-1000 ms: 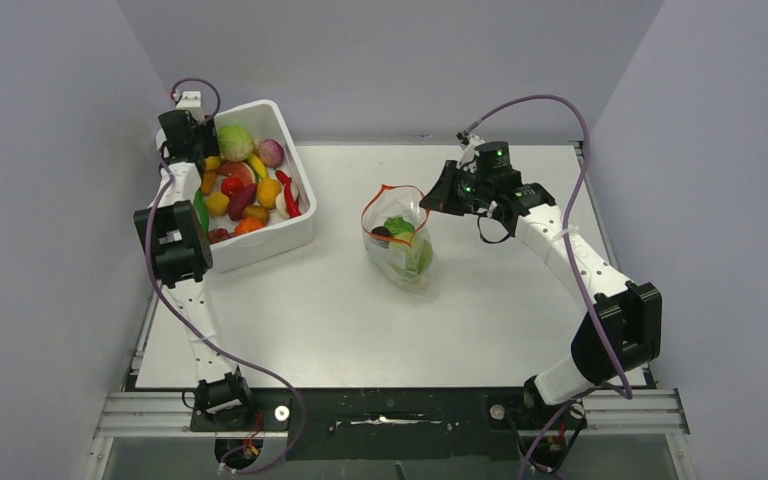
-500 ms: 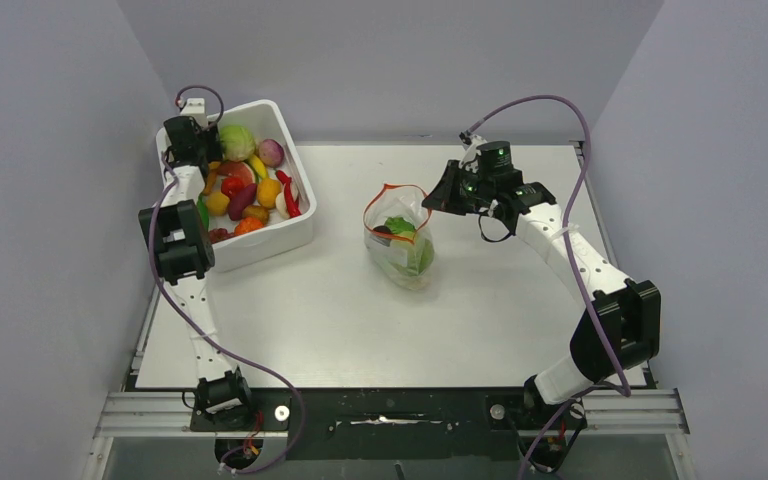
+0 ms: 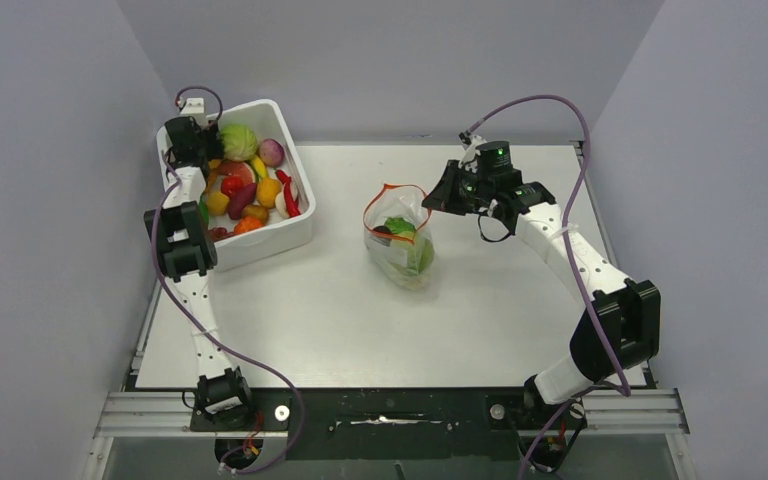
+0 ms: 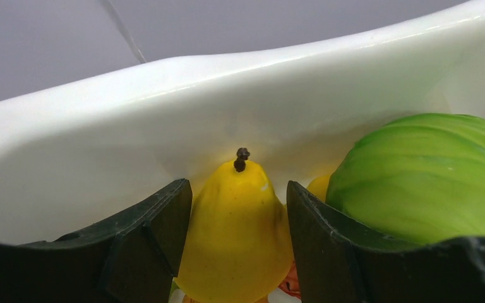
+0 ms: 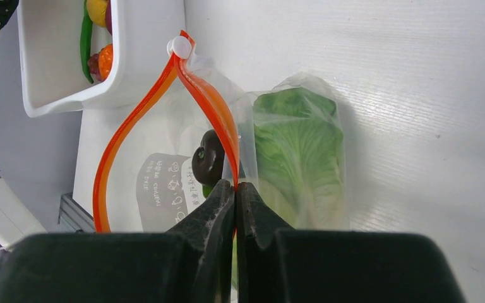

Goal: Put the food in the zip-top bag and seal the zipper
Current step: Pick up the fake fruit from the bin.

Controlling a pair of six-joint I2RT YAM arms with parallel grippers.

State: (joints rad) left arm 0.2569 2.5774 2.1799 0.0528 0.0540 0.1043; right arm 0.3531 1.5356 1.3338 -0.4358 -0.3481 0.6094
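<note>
Left gripper (image 4: 235,192) spread astride yellow pear (image 4: 240,240) in tub (image 4: 69,145): centre, then squeeze gently. Right gripper (image 5: 235,186) pinches bag (image 5: 164,183) zipper (image 5: 215,110); keep mouth wide.

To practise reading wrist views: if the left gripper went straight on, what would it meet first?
Probably the yellow pear-shaped toy fruit standing within the open left gripper; the white plastic tub's wall lies behind, depth unclear.
</note>
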